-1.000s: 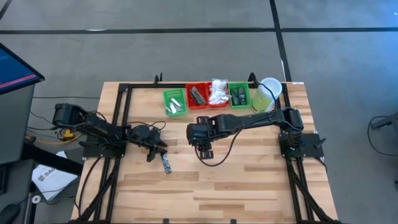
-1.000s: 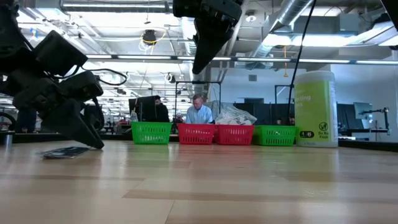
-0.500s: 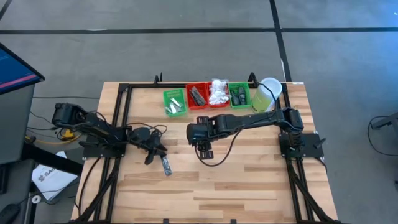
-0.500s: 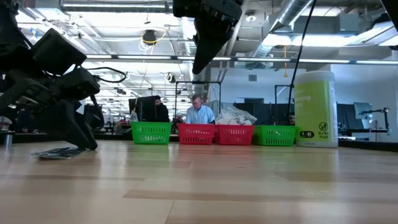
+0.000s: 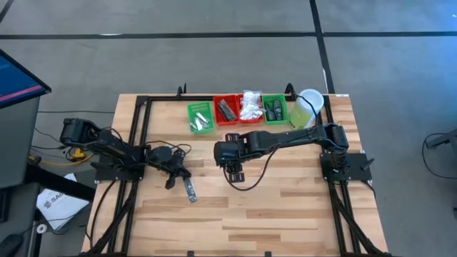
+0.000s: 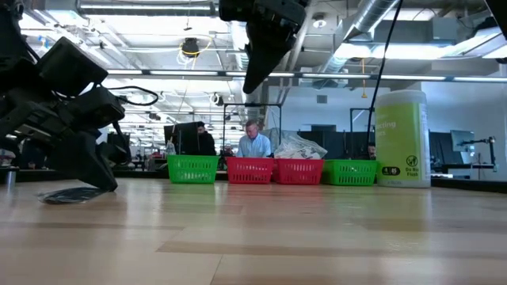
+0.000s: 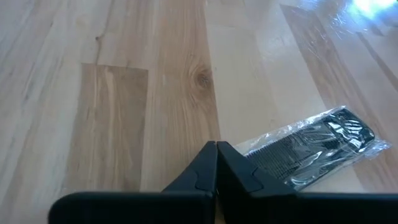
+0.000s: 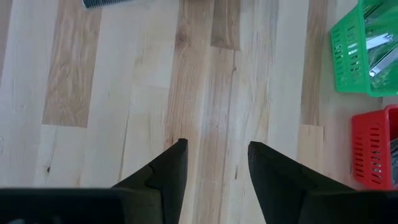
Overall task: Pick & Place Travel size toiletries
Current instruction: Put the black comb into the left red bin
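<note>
The black comb in its clear wrapper (image 7: 311, 151) lay flat on the wooden table (image 5: 285, 200), just beside the left gripper (image 7: 216, 163), whose jaws were pressed together at the wrapper's edge. Its long axis ran obliquely away from those tips (the near end was hidden behind a finger). The right gripper (image 8: 214, 168) hovered well apart, jaws parted and empty.

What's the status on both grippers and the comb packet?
Left gripper shut at the table, at the edge of the black comb packet; whether it has the wrapper, can't tell. Right gripper open, hovering mid-table, empty. Trays at the far edge, nothing between.
</note>
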